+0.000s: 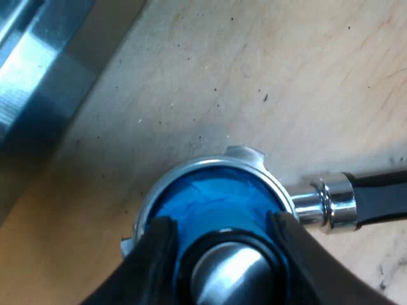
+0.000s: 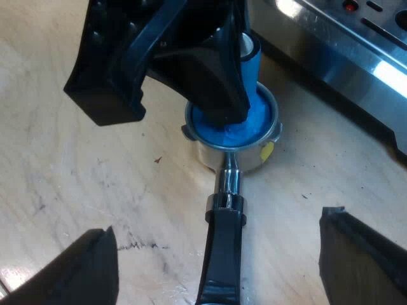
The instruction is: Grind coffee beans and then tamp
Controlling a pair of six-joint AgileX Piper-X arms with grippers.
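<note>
Blue tamper (image 1: pixel 210 197) sits inside the basket of the metal holder (image 1: pixel 191 166), base down and covering the whole opening. The rim rings the blue all round. Whatever is under the tamper is hidden, so I cannot tell the basket's contents.

Left gripper (image 1: pixel 221 222) is clamped on the tamper, one black finger (image 1: pixel 159 254) on each side of its upper part. A round metal piece in a black ring shows between them. From the right wrist view the left gripper (image 2: pixel 219 95) comes down over the tamper (image 2: pixel 254 121), and the tamper's blue stem stands upright behind the finger.

The holder (image 2: pixel 241 159) stands on the table with its basket opening up. A small yellow mark is on the basket's outer wall. Chrome neck (image 1: pixel 331 203) leads from the basket to the dark handle (image 2: pixel 222 254), which lies level over the wood. Its far end is out of frame.

Right gripper (image 2: pixel 219 222) has its fingers wide apart, one on each side of the handle, neither touching it and nothing held.

Table (image 2: pixel 76 178) is light wood, with scratches and small dark specks scattered near the holder. The espresso machine (image 2: pixel 343 44) has its metal front near the basket, on the side away from the handle. A grey metal edge (image 1: pixel 32 76) crosses the wood beyond the basket in the left wrist view.
</note>
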